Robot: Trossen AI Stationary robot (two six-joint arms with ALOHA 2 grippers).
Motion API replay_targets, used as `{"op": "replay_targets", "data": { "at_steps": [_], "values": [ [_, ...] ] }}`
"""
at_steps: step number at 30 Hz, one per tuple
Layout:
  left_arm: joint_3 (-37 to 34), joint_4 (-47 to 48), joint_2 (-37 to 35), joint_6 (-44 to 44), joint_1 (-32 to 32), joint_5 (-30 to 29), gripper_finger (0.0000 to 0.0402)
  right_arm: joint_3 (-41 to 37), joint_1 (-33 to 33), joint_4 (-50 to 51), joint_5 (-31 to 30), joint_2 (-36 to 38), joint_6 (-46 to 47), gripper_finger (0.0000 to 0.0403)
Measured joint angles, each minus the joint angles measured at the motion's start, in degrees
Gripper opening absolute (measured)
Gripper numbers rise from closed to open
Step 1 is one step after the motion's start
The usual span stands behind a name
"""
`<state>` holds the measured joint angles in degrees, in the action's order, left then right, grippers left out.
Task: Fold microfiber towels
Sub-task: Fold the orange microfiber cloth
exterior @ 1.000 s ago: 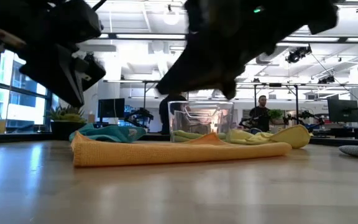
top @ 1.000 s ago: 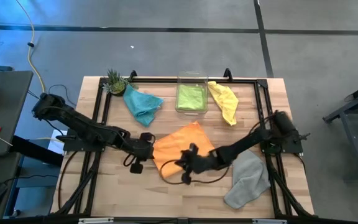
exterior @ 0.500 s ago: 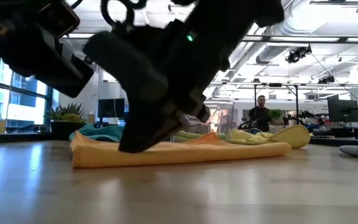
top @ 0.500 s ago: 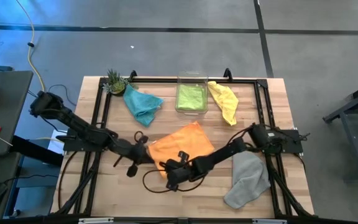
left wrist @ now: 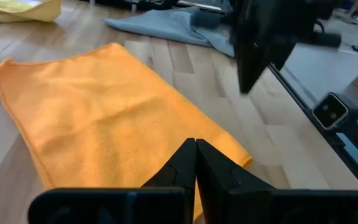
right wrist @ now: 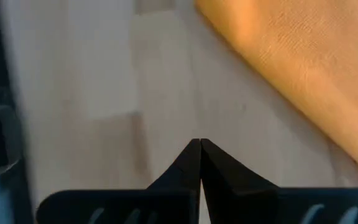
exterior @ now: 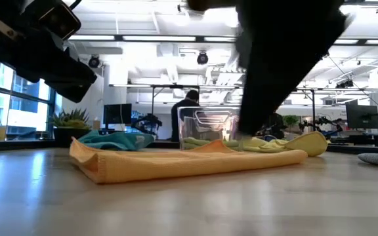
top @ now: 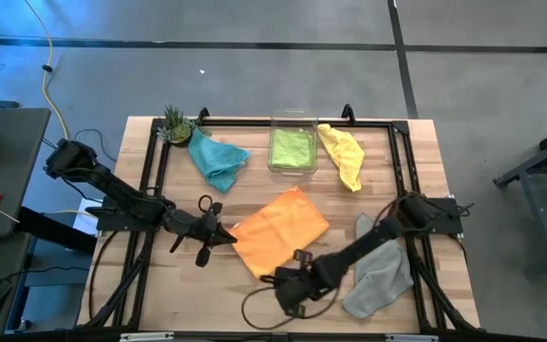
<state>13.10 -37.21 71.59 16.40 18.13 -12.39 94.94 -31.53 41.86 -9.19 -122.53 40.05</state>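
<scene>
The orange towel (top: 278, 228) lies folded on the table's middle, and also shows in the low view (exterior: 189, 164) and the left wrist view (left wrist: 104, 118). My left gripper (top: 226, 235) is shut and hovers just over the towel's left corner (left wrist: 196, 143). My right gripper (top: 272, 279) is shut over bare wood (right wrist: 199, 143), just off the towel's near corner. The teal towel (top: 218, 160), the yellow towel (top: 342, 154) and the grey towel (top: 380, 271) lie crumpled on the table. The lime green towel (top: 291, 147) lies in the clear bin.
The clear plastic bin (top: 291, 122) stands at the far middle, and a small potted plant (top: 174, 122) at the far left corner. A black frame rail (top: 150, 180) runs along each side of the table. A loop of my right arm's own cable hangs near the front edge.
My right gripper has left the orange towel's top and gone toward the table's near edge, coming off the towel past its near corner onto bare wood. The towel has stayed folded in place.
</scene>
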Motion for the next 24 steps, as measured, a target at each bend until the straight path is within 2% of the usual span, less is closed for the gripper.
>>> {"op": "replay_targets", "data": {
  "at_steps": [4,7,11,15,18,24],
  "values": [
    [-0.04,-0.19,0.17,0.57,0.53,0.2,0.0,-0.13,-2.99,3.36,-2.74,3.03,-0.22,0.0],
    [-0.04,-0.22,0.17,-0.22,0.65,0.02,0.0,-0.14,-3.77,1.46,-6.82,4.06,-0.5,0.0],
    [-0.09,-3.57,0.17,-5.38,0.54,-0.31,0.0,-0.15,-2.16,-7.77,-16.26,3.25,0.17,0.0],
    [-1.41,-12.2,0.17,-7.05,-0.42,-0.63,0.0,-0.15,0.07,-16.37,-20.15,1.7,2.88,0.0],
    [-3.51,-17.38,0.17,-7.0,-1.9,-0.69,0.0,-0.15,1.14,-17.77,-21.81,0.64,3.99,0.0],
    [-6.54,-18.41,0.17,-4.72,-5.35,-3.29,0.0,-0.2,3.78,-24.55,-19.73,-3.65,3.97,0.0]
  ]
}}
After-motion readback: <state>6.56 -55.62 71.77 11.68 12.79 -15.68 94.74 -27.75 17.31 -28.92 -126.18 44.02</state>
